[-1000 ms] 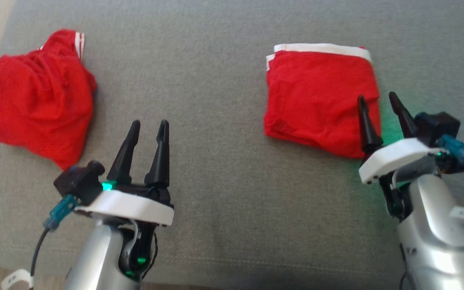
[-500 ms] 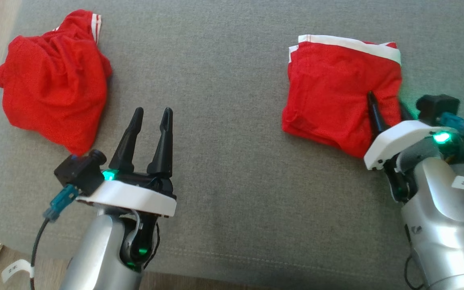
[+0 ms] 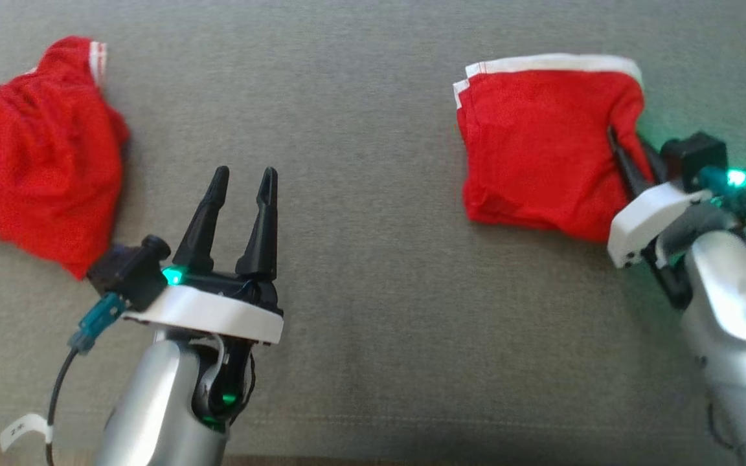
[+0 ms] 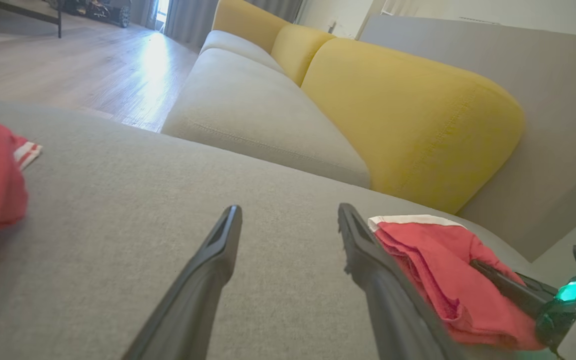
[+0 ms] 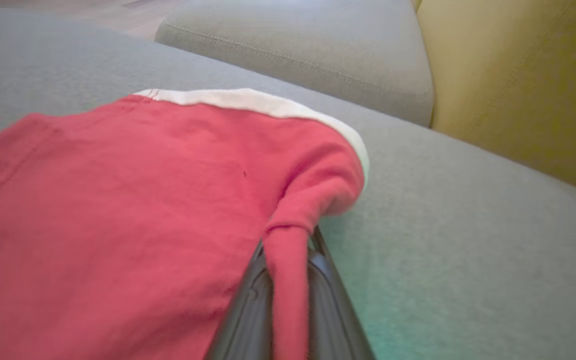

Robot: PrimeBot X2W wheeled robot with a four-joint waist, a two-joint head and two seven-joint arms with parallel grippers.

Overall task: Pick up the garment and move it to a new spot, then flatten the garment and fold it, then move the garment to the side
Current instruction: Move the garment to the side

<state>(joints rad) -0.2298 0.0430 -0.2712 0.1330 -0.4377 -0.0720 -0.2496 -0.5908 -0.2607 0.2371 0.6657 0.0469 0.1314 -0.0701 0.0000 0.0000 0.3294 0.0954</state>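
Observation:
A folded red garment [image 3: 535,149] with a white band along its far edge lies on the grey cushion at the right. My right gripper [image 3: 625,139] is shut on its right edge, and a pinch of red cloth [image 5: 288,235] is bunched between the fingers. The same garment [image 4: 433,270] appears in the left wrist view with the right gripper [image 4: 508,285] on it. My left gripper [image 3: 245,175] hovers open over bare cushion at the lower left, holding nothing.
A second red garment [image 3: 30,175], crumpled, lies at the far left of the grey cushion [image 3: 360,129]. Yellow back cushions [image 4: 408,115] and another grey seat [image 4: 248,100] rise beyond. Wood floor [image 4: 68,65] lies off to the left.
My right gripper has closed on the folded garment's right edge, which now puckers up between the fingers. The head camera has shifted. The left gripper stays open in place.

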